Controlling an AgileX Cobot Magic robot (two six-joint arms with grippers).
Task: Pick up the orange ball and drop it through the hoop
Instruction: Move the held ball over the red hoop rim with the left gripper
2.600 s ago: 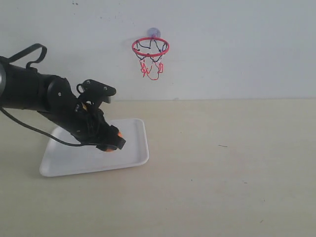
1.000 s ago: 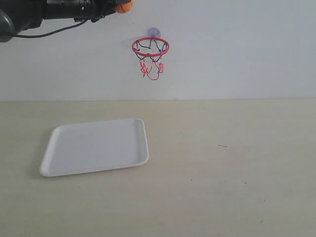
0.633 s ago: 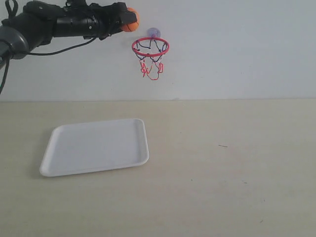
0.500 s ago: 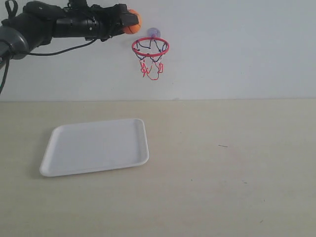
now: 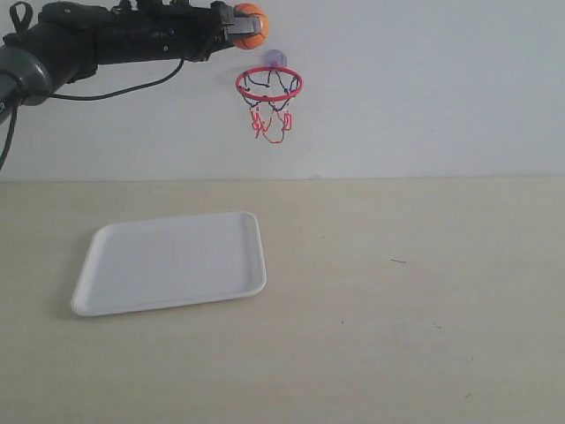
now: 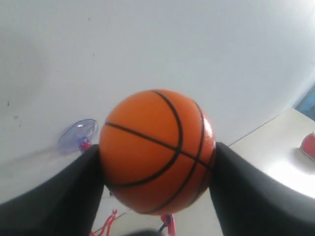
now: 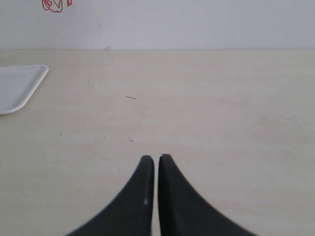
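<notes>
The orange ball point(image 5: 251, 26) with black seams is held high against the wall, up and left of the hoop point(image 5: 269, 84). My left gripper point(image 5: 244, 27) is shut on it, reaching in from the left. In the left wrist view the ball point(image 6: 157, 150) fills the space between the two black fingers point(image 6: 64, 194), with the bluish suction cup point(image 6: 78, 136) behind it and bits of red net below. The hoop has a red ring and a black-and-red net hanging from it. My right gripper point(image 7: 156, 160) is shut on nothing, low over the table; it does not show in the exterior view.
A white tray point(image 5: 172, 262) lies on the beige table at the left, bare; its corner point(image 7: 22, 86) shows in the right wrist view. The white wall stands right behind the hoop. A small dark mark point(image 5: 399, 261) is on the table.
The left arm lifted the ball off the tray, up to the wall. In the last half second the ball moved right and a little up, closer to the hoop.
</notes>
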